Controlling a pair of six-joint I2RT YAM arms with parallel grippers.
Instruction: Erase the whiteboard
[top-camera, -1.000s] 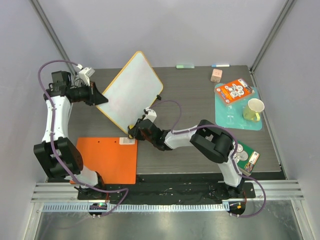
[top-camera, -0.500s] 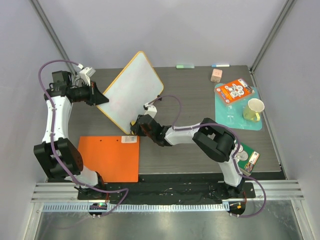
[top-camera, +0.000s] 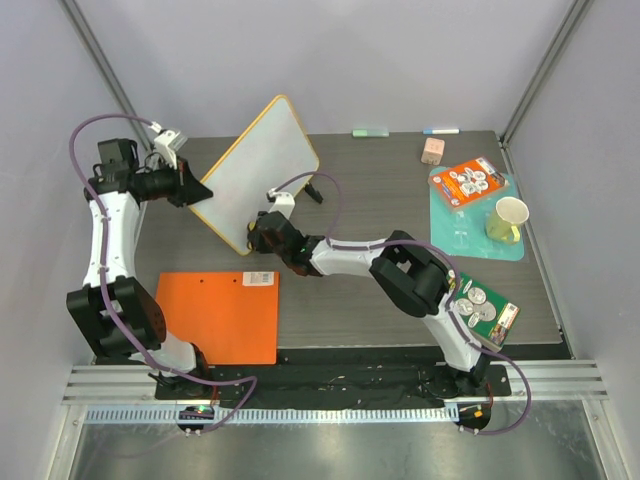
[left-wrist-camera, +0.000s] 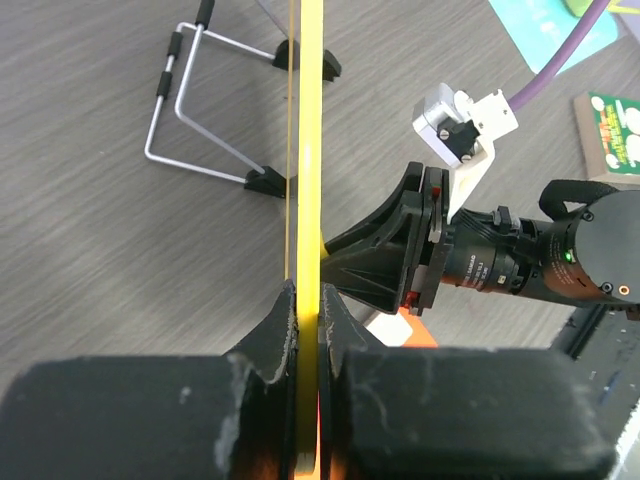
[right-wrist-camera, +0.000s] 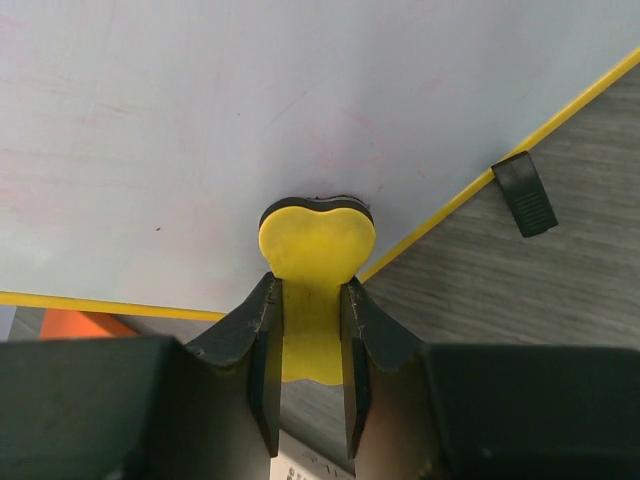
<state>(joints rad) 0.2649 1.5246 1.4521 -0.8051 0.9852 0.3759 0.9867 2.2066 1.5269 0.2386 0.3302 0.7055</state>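
Note:
The whiteboard (top-camera: 258, 165), white with a yellow rim and faint pink marks, is held tilted up off the table. My left gripper (top-camera: 196, 190) is shut on its left edge; the left wrist view shows the jaws (left-wrist-camera: 308, 300) clamping the yellow rim (left-wrist-camera: 312, 150) edge-on. My right gripper (top-camera: 262, 236) is shut on a yellow eraser (right-wrist-camera: 316, 240) and presses its head against the board face (right-wrist-camera: 250, 120) near the lower corner. The right gripper's fingertips (right-wrist-camera: 310, 290) straddle the eraser's stem. A black clip (right-wrist-camera: 523, 192) sits by the rim.
An orange clipboard-like sheet (top-camera: 220, 315) lies front left. A wire stand (left-wrist-camera: 200, 120) sits behind the board. At the right are a teal mat (top-camera: 478, 245), a yellow cup (top-camera: 510, 218), an orange package (top-camera: 472, 180) and a pink block (top-camera: 432, 150). Markers (top-camera: 441, 131) lie at the back edge.
The right gripper with the eraser has slid left and farther up along the board's lower part. The left gripper has stayed nearly still, while the board has shifted a little up and left.

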